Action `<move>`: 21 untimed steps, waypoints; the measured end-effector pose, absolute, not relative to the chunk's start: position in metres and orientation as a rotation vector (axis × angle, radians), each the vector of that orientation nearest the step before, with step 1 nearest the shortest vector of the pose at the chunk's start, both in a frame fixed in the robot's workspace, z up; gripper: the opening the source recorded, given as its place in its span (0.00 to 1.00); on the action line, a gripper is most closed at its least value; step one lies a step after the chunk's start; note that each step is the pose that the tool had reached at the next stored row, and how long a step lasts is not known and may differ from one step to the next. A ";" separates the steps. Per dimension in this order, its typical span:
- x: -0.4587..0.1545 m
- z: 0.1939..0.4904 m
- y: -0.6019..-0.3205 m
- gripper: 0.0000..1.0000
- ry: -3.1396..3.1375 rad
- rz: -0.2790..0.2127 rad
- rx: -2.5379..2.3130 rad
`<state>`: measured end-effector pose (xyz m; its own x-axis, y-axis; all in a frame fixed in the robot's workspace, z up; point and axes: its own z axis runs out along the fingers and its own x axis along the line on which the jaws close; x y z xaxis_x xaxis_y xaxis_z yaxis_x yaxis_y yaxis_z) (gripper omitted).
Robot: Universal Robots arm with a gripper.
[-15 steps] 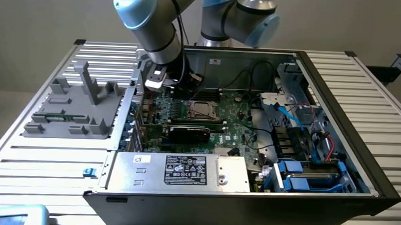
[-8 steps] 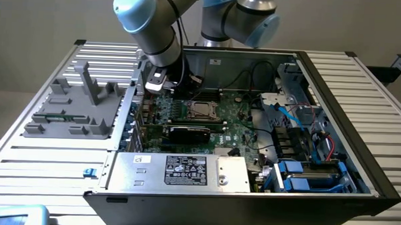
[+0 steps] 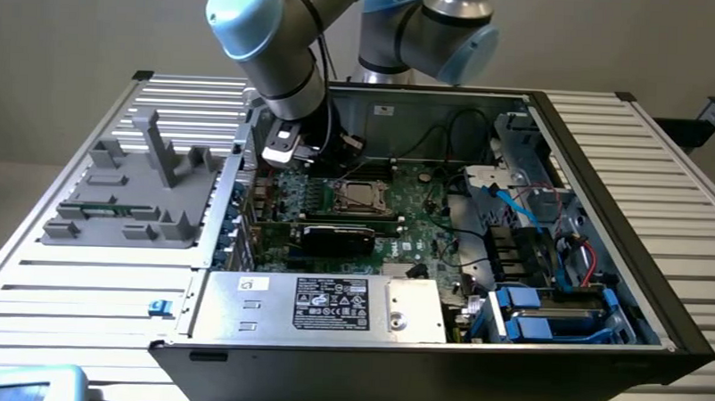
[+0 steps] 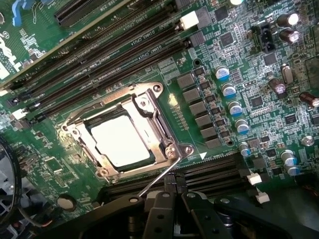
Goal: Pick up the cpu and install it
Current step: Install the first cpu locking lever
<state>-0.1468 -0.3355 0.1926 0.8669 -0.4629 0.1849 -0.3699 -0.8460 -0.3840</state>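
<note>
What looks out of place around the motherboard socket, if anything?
The cpu lies flat under the socket frame. Only the wire lever looks odd: it angles out toward the shut hand, seemingly unlatched.

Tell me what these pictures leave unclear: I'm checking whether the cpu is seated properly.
Wrist view: edges of the cpu lie under the socket frame, so seating cannot be judged.
Wrist view: one end of the lever is hidden behind the end effector; contact unclear.
Exterior view: the socket frame is too small for detail.

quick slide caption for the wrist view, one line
The cpu lies inside the socket's metal frame, shut fingers close to the thin latch lever.
</note>
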 end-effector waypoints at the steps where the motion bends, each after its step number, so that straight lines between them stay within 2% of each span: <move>1: -0.147 0.193 -0.335 0.11 0.622 -0.388 -2.701; 21: -0.151 0.197 -0.339 0.11 0.623 -0.386 -2.701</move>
